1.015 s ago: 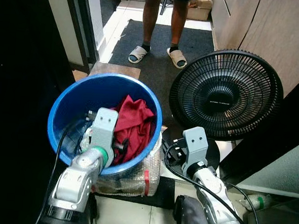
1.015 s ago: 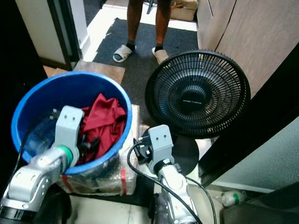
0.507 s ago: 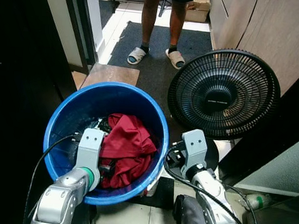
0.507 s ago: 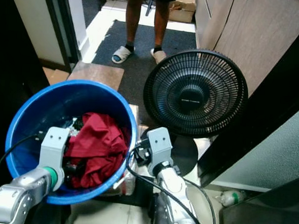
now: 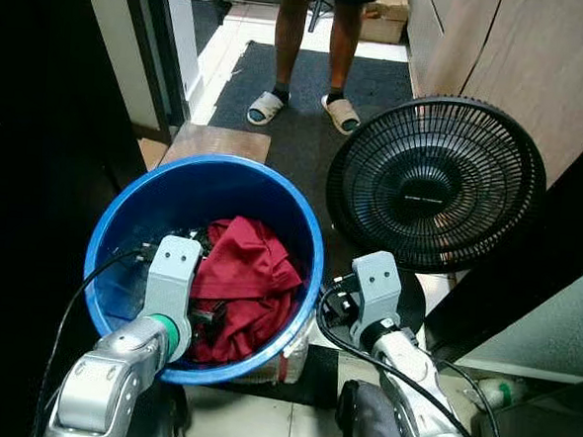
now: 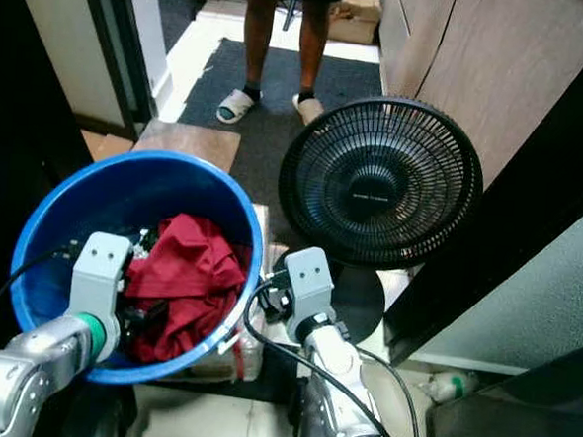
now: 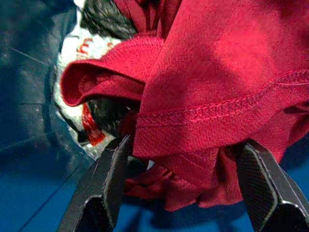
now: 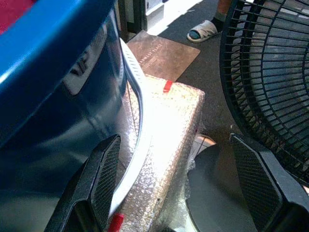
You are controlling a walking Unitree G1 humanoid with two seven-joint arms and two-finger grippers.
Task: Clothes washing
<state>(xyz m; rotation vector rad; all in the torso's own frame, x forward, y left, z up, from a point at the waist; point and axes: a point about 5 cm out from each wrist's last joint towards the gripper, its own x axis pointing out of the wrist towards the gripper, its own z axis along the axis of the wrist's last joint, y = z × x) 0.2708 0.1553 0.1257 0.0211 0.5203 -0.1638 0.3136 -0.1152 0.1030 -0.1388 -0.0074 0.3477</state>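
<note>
Laundry fills the lower part of a blue bucket (image 5: 123, 218) that stands in the lower left of the left eye frame. On top lies a dark red garment (image 5: 243, 275), crumpled, with a stitched hem that shows clearly in the left wrist view. Under it there is some black cloth (image 7: 104, 19) and a white piece with red print (image 7: 84, 48).

The left tool (image 7: 186, 186) reaches inside the bucket from the lower left of the frame. Its two black fingers (image 7: 104, 183) stand wide apart, one on each side of a hanging fold of the red garment. The fold sits between them, but I cannot tell if the fingers press it.

The right tool (image 8: 178, 188) is outside the bucket, low in the centre of the frame, near the bucket's right wall. Its fingers are spread wide and hold nothing. Between them the right wrist view shows a parcel in bubble wrap (image 8: 164, 130) with red tape, touching the bucket wall.

A black floor fan (image 5: 437, 183) stands in the right half of the frame, just beside the bucket. At the upper centre a person's legs with grey sandals (image 5: 269, 106) stand on a dark mat (image 5: 296, 140). A wooden board (image 5: 215, 143) lies behind the bucket.
</note>
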